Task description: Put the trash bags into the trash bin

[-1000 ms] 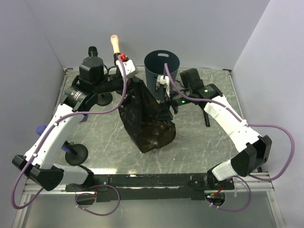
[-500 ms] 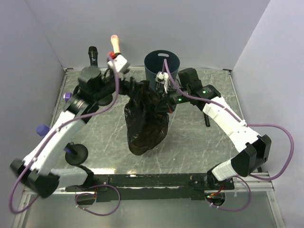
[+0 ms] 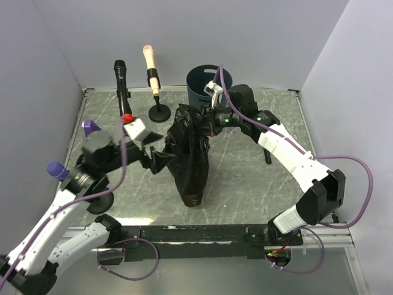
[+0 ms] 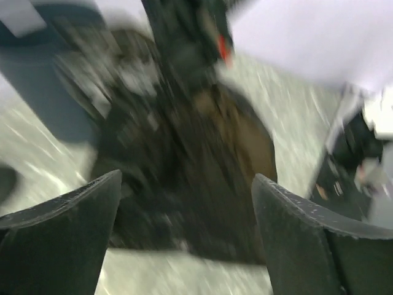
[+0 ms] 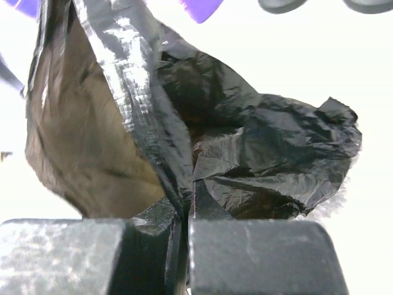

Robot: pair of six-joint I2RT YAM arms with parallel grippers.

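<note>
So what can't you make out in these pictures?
1. Top view: the right arm covers part of the trash bin, hiding some of its inside.
2. Every view: the trash bag is opaque black; contents unknown.
3. Left wrist view: motion blur; whether the open left gripper touches the bag is unclear.
4. Right wrist view: behind the bag pinched by the right gripper, the background is washed out.

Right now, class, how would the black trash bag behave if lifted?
Probably floppy: the black trash bag hangs crumpled from the right gripper. Likely light: one pinched fold holds it up. Its glossy film may slip.
</note>
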